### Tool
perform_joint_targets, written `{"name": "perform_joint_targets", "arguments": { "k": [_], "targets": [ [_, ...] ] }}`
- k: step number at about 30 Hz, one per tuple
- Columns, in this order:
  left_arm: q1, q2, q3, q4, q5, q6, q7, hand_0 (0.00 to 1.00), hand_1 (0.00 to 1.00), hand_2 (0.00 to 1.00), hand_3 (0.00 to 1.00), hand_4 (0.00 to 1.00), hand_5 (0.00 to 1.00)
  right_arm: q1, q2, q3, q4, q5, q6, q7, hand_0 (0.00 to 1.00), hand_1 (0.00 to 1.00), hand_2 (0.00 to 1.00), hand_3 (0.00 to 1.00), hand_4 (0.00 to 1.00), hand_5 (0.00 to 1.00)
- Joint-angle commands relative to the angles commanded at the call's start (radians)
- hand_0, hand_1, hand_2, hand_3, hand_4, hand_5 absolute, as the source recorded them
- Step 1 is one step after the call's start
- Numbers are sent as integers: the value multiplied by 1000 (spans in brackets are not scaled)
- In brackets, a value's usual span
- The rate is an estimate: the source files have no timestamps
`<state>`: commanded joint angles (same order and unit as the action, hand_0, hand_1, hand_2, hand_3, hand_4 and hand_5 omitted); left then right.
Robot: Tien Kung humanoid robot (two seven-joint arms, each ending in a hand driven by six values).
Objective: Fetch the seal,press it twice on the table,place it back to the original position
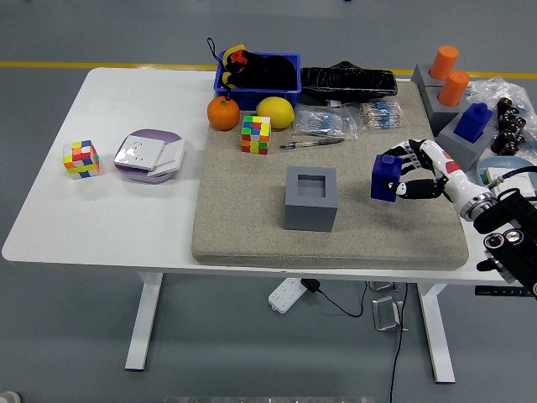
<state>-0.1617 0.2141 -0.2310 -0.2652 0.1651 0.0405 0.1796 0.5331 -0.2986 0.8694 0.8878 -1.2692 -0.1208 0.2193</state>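
Note:
My right hand (401, 176) is shut on the blue seal (385, 177), holding it at the right part of the beige mat (252, 218), low over or on its surface; contact cannot be told. The grey square holder (311, 198) stands empty in the mat's middle, left of the seal, its top recess open. The right arm (495, 222) comes in from the lower right. My left arm does not show.
On the mat's back edge lie an orange (223, 113), a lemon (275, 112), a colour cube (256, 134), a pen (310, 143) and bagged items (329, 122). A blue bin (258, 74) stands behind. Another blue seal (475, 121) in a grey holder and orange cylinders (449, 74) are at right. A second cube (81, 159) and a purple box (148, 154) sit left.

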Motion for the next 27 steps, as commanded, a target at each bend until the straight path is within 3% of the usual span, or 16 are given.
{"name": "perform_joint_targets", "arguments": {
  "k": [7, 12, 16, 27],
  "targets": [
    [2, -3, 0, 0, 0, -1, 0, 793, 743, 736, 761, 622, 439, -8, 13, -18, -43, 12, 0, 5, 519, 407, 426, 414, 703, 2],
    [2, -3, -3, -1, 3, 0, 0, 793, 744, 736, 761, 622, 439, -12, 12, -13, -35, 10, 0, 4, 518, 406, 425, 414, 705, 2],
    [3, -2, -1, 0, 0, 0, 0, 793, 744, 736, 761, 622, 439, -9, 4, 16, 15, -2, -1, 0, 518, 406, 425, 414, 705, 2],
    [2, -1, 1, 0, -3, 0, 0, 793, 741, 736, 761, 622, 439, 4, -28, 74, 288, -2, 11, -31, 516, 405, 426, 412, 707, 2]
  ]
}}
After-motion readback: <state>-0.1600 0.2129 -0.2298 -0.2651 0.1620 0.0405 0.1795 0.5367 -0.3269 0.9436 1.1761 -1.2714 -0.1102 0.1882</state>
